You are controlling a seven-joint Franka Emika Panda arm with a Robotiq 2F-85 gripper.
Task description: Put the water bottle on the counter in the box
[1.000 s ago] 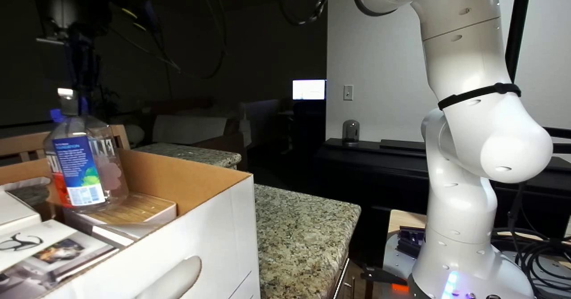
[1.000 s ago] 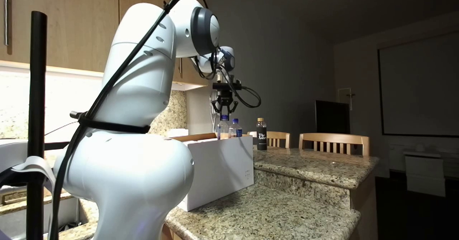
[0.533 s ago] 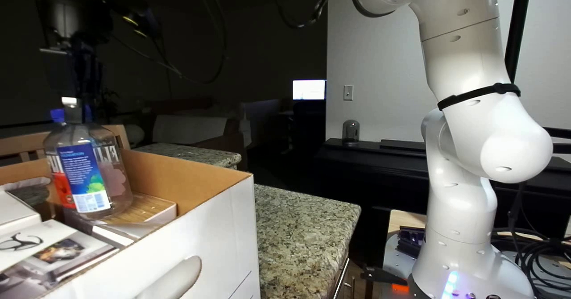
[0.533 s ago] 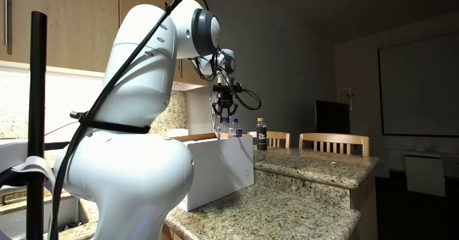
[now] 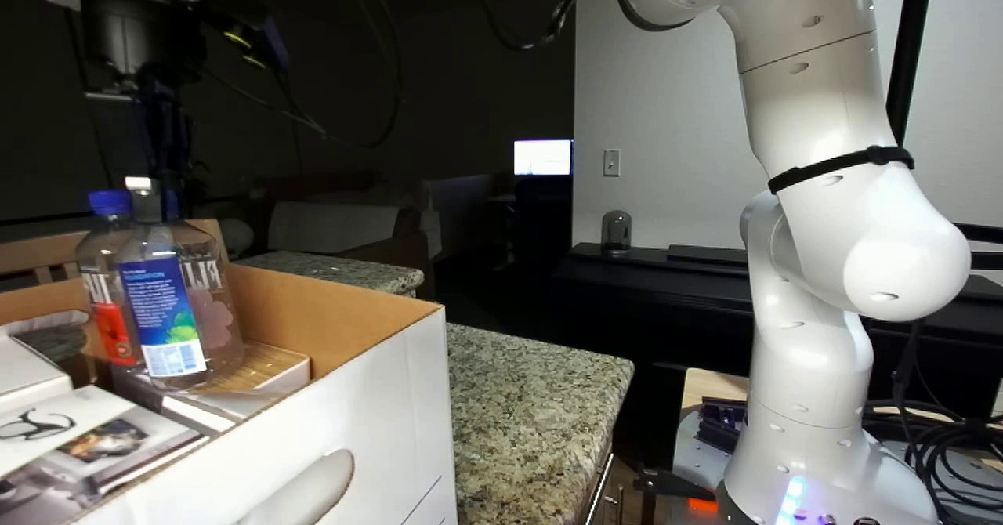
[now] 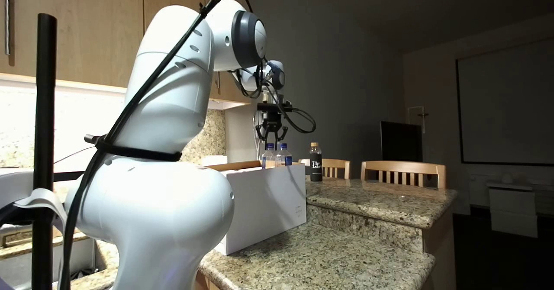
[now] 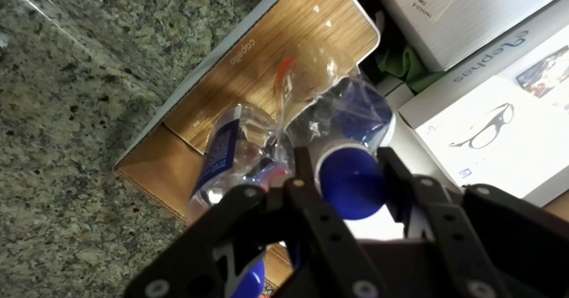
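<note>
The water bottle, clear with a blue-and-white label [image 5: 163, 313], stands nearly upright inside the white box [image 5: 376, 423], low over a wood-look carton; whether it rests there I cannot tell. My gripper [image 7: 346, 155] is around its blue cap [image 7: 353, 184] in the wrist view, a finger close against each side. In an exterior view the gripper [image 6: 272, 143] points straight down over the bottle [image 6: 268, 156]; in another the near finger hides most of its cap. The box sits on the granite counter [image 5: 533, 415], also seen in the wrist view [image 7: 66, 133].
A second blue-capped bottle [image 5: 110, 202] stands in the box close beside the held one; in the wrist view its side [image 7: 222, 151] shows at left. White cartons [image 7: 498, 129] fill the box's other side. A dark bottle [image 6: 316, 164] stands on the raised ledge behind.
The gripper and held bottle have moved right and slightly down in an exterior view, uncovering more of the second bottle. In another exterior view the cap sits slightly lower.
</note>
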